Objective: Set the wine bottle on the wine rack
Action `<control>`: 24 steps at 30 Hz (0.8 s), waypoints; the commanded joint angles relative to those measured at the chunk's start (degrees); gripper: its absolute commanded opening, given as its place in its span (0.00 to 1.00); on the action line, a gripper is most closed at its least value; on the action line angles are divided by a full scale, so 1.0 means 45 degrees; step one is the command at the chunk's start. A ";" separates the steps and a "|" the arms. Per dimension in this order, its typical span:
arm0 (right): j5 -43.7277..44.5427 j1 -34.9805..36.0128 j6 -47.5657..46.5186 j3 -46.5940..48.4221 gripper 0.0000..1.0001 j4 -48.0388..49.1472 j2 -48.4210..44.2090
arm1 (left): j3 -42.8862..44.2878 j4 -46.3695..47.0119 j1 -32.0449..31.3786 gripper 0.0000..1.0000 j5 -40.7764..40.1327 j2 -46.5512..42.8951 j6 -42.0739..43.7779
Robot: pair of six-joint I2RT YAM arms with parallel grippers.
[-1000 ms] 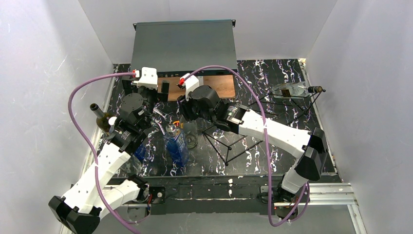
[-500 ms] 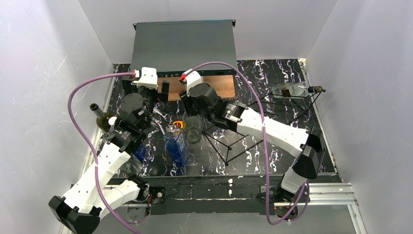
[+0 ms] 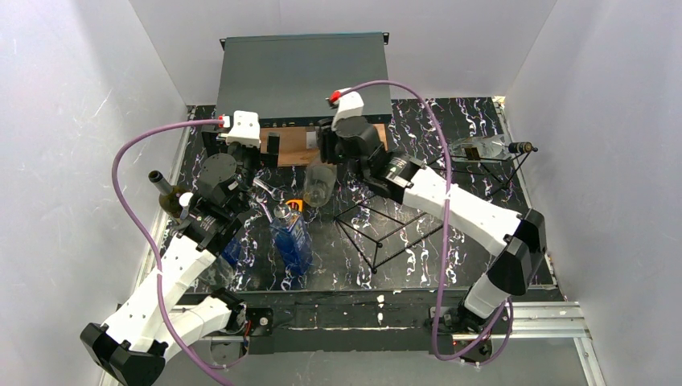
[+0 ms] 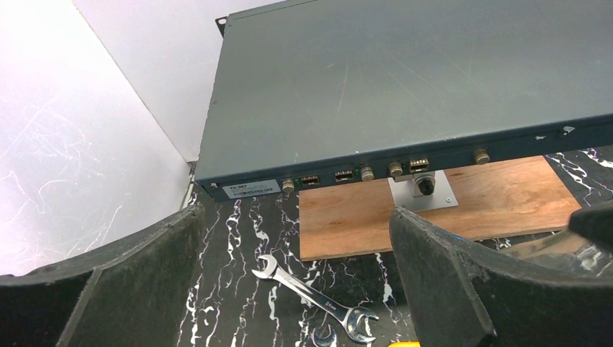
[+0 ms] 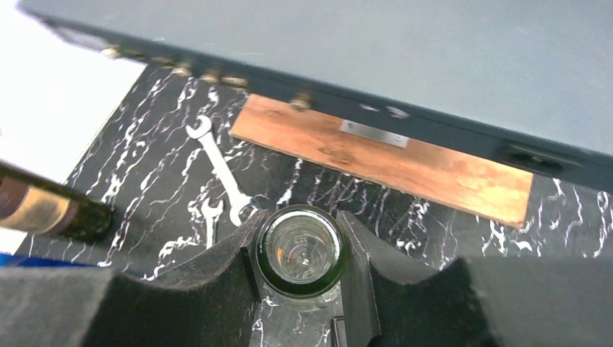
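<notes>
Right pincer [image 3: 328,161] is clamped on the neck of the wine bottle [image 3: 318,189]. It's clear glass, mouth up, body hanging below the wrist. The wrist view looks straight down the open mouth, with both fingers [image 5: 217,282] tight against the neck on either side. The bottle sits mid-table toward the far edge, just in front of the wooden board [image 3: 366,141]. Can't tell from these views whether its base is off the table [image 3: 450,112]. The wine rack [image 3: 376,241], black wire triangles, runs from the table centre out toward the right edge, with the right arm crossing over its middle. The held bottle is left of the rack's nearer end and not touching it. A second bottle [image 3: 482,148], clear with a dark cap, lies on its side on the rack's end by the right edge. Left pincer [image 4: 296,217] is spread wide with nothing between the fingers, hovering on the left side of the table and facing the grey rack-mount chassis [image 4: 405,87] along the far edge. A wrench [image 4: 311,293] lies flat on the table below it, just in front of the board. A green bottle [image 3: 167,197] stands at the left edge. A blue bottle [image 3: 291,237] stands left of centre, toward the near edge and well clear of the rack.
</notes>
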 commanded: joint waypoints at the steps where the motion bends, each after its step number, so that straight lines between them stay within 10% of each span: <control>1: 0.0420 -0.1575 0.1651 -0.0943 0.01 0.3479 -0.2073 | -0.0072 0.0381 0.0077 0.98 0.0034 -0.0173 -0.0263; 24: 0.0866 -0.6970 0.3589 -0.3400 0.01 0.3973 -0.4504 | -0.0002 0.0244 0.0088 0.98 0.0302 -0.0050 -0.0555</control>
